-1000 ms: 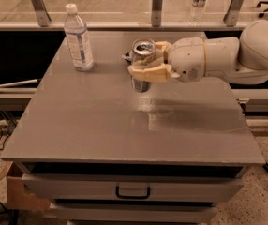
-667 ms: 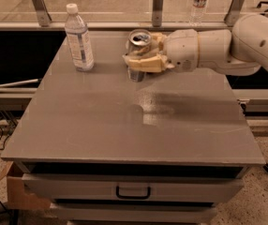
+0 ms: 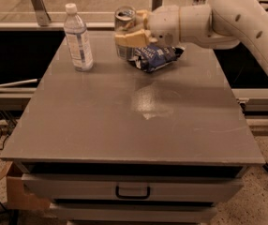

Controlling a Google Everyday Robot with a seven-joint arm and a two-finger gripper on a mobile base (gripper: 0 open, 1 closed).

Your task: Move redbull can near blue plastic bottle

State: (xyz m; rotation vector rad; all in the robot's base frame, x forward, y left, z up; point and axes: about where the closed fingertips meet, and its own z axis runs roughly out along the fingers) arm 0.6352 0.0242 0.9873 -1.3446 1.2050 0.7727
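Clamping shiny redbull can (image 3: pixel 124 18), claw (image 3: pixel 128 37) near crinkly bag (image 3: pixel 156 57).

Cream end effector (image 3: pixel 135 28), above the grey table (image 3: pixel 124 125), clasps silver redbull can (image 3: pixel 124 17).

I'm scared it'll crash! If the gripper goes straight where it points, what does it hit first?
Probably the bottle: the gripper, holding the can over the table's back, points toward it, though depth is unclear.
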